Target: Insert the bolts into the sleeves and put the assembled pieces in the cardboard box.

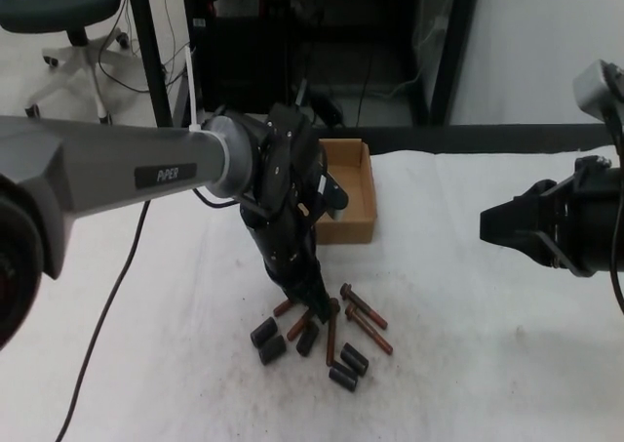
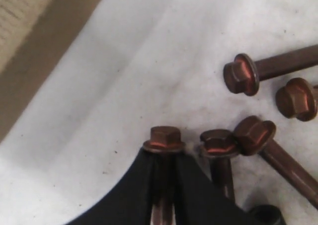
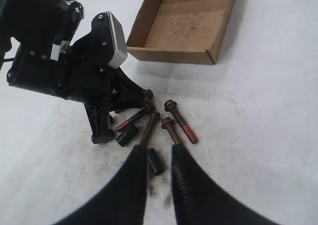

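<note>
The left gripper [image 2: 164,156] is down in the pile at the middle of the bench [image 1: 487,364]. Its fingers are clamped on the shank of one bolt [image 2: 164,137]. The shank runs back between the fingers and the hex head pokes out just past the tips. That hold probably suits the slim shank, with the flange acting as a stop against slipping. I cannot tell whether this bolt is off the cloth.

The other bolts [image 1: 364,306] lie loose just right of the gripper, some touching at the heads. The black sleeves [image 1: 272,349] are scattered on the pile's near side. No sleeve has a bolt in it that I can make out, so the task looks to be at its first pairing.

The box [image 1: 346,229] sits just beyond the pile on the far side, open at the top and with no piece in it. That keeps the drop short.

The right gripper [image 3: 158,149] hangs raised at the right, well apart from the pile, with its fingers parted and aimed toward it. It is likely placed to take a sleeve.
</note>
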